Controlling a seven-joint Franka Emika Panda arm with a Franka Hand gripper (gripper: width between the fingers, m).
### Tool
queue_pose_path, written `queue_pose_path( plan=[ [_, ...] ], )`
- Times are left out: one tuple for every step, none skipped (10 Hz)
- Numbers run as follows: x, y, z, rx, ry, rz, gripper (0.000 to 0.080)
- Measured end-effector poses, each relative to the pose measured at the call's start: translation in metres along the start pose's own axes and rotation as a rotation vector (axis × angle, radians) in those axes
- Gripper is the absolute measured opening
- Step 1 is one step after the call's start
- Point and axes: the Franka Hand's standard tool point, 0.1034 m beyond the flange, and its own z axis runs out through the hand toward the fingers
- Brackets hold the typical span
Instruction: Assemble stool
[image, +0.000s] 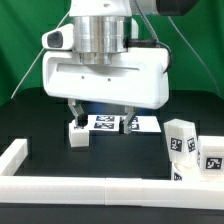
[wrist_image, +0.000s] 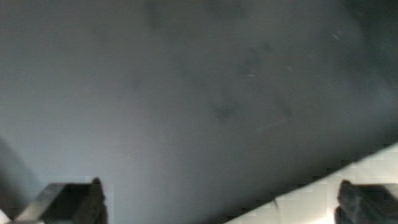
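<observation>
1. Looking at the black tabletop (wrist_image: 178, 90), I see bare, open room beneath the arm.
2. White border rail (image: 90, 190) fences its edge.
3. Two stool legs (image: 180, 140) stand upright at the exterior view's right.
4. Fingers (wrist_image: 71, 203) spread wide, holding nothing.

- two stool legs: the farther leg (image: 181, 138) and the nearer leg (image: 211, 157), each bearing tags
- one small white block (image: 77, 136); whether it is a third leg cannot be told
- one marker board (image: 112, 123)
- one border rail (image: 90, 188)
- one gripper (image: 98, 120) with two fingers (wrist_image: 71, 203)
</observation>
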Motion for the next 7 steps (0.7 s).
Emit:
queue_pose_path(
  plan=[
    [-0.001, 0.002, 0.000, -0.002, -0.001, -0.099, 0.0648],
    [0.001, 0.009, -0.002, 0.026, 0.005, -0.097, 0.0648],
    [0.002, 0.013, -0.002, 0.010, 0.004, -0.180, 0.0648],
    [0.002, 0.013, -0.002, 0.005, 0.004, -0.240, 0.0648],
    [0.002, 0.014, -0.001, 0.004, 0.003, -0.283, 0.0648],
    [0.001, 0.018, 0.000, 0.002, 0.003, -0.312, 0.0648],
    [-0.004, 0.026, 0.004, -0.006, 0.002, -0.307, 0.0648]
  ],
)
